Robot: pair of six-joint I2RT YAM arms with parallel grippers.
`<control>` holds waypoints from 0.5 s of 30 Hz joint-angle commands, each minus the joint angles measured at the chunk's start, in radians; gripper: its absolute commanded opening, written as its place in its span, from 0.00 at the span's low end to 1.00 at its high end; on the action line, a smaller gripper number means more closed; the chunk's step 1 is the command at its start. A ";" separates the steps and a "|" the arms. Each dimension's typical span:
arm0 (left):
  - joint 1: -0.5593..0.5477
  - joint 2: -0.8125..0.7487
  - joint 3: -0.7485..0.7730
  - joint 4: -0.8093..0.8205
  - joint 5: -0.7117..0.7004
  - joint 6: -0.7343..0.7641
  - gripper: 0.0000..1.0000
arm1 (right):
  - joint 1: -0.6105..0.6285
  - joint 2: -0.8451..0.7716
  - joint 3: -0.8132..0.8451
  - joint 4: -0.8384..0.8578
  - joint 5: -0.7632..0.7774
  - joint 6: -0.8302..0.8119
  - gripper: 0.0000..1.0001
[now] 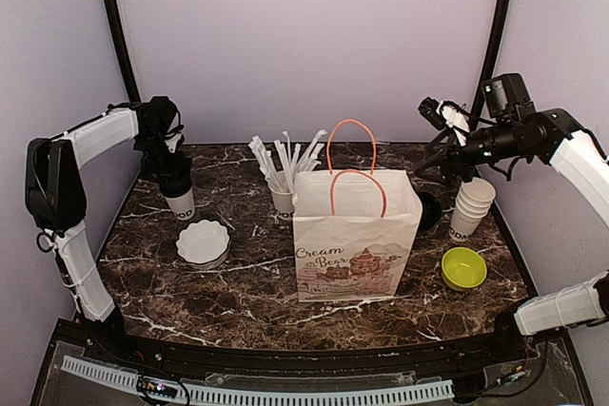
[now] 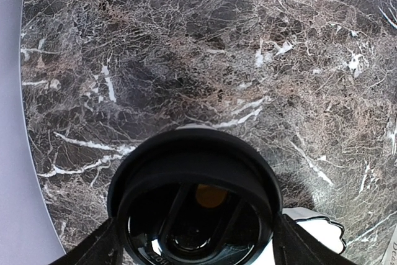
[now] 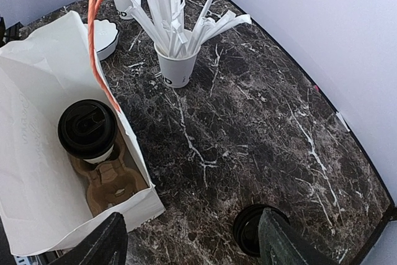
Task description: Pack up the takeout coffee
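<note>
Presently, left gripper (image 1: 174,173): closing around the glossy round black lid of a white paper cup (image 1: 180,203), stood far left on the veined marble table (image 1: 257,292).
Paper bag (image 1: 357,235): creased; second lidded cup (image 3: 87,130) seated in moulded pulp tray (image 3: 115,181).
Right gripper (image 1: 445,119): raised far right, spread wide, nothing held.

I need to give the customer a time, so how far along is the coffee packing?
About halfway. Done: one lidded cup sits in the carrier inside the bag. In hand: the left jaws flank the second cup at its lid, far left on the table. Left: move it into the carrier's free slot. The right jaws hang open, empty.
</note>
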 commanded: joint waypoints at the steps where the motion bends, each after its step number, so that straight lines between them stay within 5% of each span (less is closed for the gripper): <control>1: 0.004 0.009 0.001 -0.041 0.014 0.002 0.81 | -0.006 -0.013 -0.012 0.031 -0.014 0.008 0.73; 15: -0.066 -0.167 0.138 -0.141 -0.018 0.018 0.73 | -0.006 0.001 0.006 0.037 -0.031 0.025 0.73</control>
